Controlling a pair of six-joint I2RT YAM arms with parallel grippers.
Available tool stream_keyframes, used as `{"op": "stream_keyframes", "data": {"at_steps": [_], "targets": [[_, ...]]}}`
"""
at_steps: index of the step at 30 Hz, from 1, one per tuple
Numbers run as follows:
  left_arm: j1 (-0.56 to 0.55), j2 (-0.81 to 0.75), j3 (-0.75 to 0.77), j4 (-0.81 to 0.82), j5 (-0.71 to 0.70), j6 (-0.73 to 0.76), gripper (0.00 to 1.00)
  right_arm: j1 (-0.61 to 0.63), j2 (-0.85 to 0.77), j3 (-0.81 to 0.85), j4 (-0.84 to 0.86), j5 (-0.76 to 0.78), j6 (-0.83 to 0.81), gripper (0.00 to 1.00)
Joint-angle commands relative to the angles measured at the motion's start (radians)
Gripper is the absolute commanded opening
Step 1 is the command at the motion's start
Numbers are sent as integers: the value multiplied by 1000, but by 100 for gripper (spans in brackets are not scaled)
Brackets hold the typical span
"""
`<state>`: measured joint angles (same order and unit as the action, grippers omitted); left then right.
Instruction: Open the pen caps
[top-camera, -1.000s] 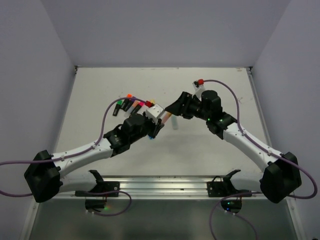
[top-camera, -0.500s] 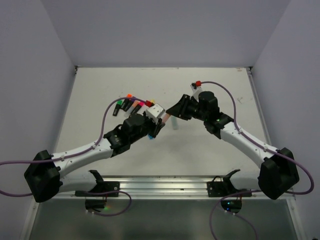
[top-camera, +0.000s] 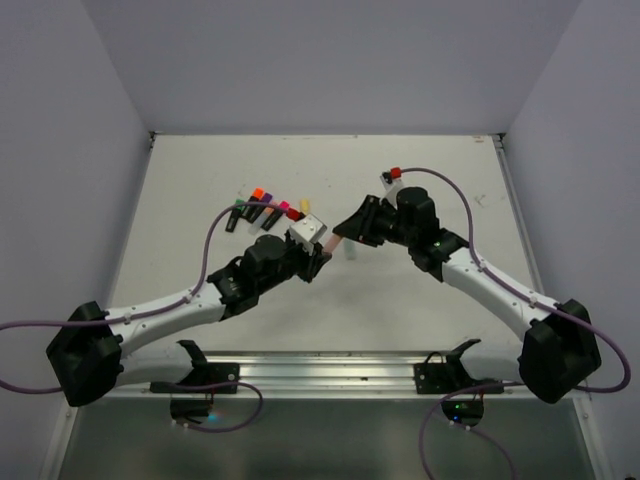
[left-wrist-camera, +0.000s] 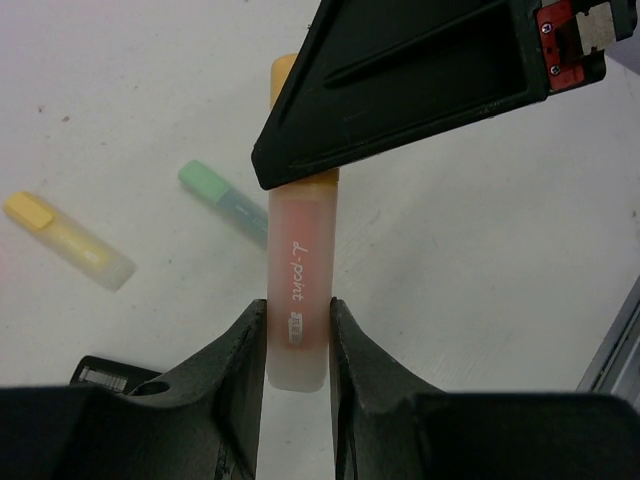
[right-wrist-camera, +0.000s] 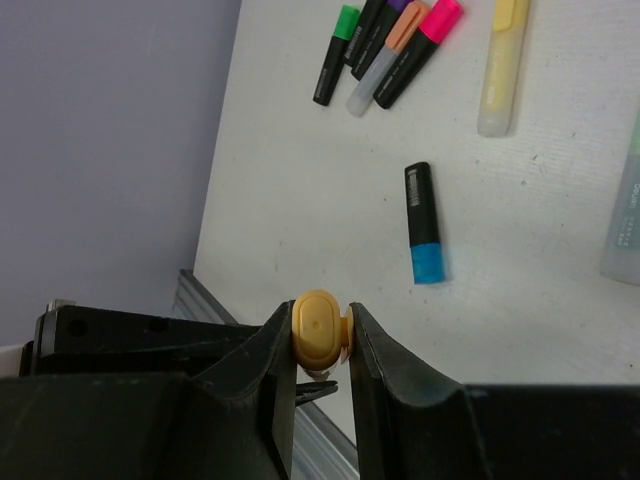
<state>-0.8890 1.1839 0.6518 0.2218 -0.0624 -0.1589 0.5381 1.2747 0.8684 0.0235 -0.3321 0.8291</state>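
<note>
Both wrists have shifted a little since a second ago, the left drawing slightly back toward its base, while the peach pen (left-wrist-camera: 297, 290) stays bridged between them above the surface (left-wrist-camera: 480, 250). The left tool (left-wrist-camera: 297, 335) is clamped on the pen's lower barrel. The right tool (right-wrist-camera: 320, 340) is closed on the orange cap (right-wrist-camera: 318, 327) at the pen's opposite end. The pen's long axis runs straight from one tool to the other, so the cap should come off along that line, away from the left tool. A mint pen (left-wrist-camera: 225, 200) and a yellow pen (left-wrist-camera: 65, 240) lie beyond the peach pen, still capped.
</note>
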Motion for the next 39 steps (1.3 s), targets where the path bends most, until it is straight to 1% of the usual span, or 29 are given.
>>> {"op": "stream_keyframes", "data": {"at_steps": [1, 8, 12, 17, 21, 30, 39], "targets": [[-2, -18, -60, -42, 9, -42, 0, -26, -77, 18, 38, 41, -22, 0], [-2, -7, -96, -38, 6, -59, 0, -38, -110, 43, 4, 51, -38, 0], [-4, 35, -100, -52, 10, -68, 0, -52, -133, 50, 0, 56, -41, 0], [-2, 56, -123, -21, 29, -80, 0, -64, -161, 57, -17, 58, -53, 0], [-2, 100, -126, -21, 33, -85, 0, -92, -176, 57, -20, 56, -58, 0], [-2, 141, -152, -16, 45, -99, 0, -168, -204, 46, -20, 24, -54, 0], [-2, 194, -139, -19, 58, -103, 0, -197, -213, 41, -20, 10, -54, 0]]}}
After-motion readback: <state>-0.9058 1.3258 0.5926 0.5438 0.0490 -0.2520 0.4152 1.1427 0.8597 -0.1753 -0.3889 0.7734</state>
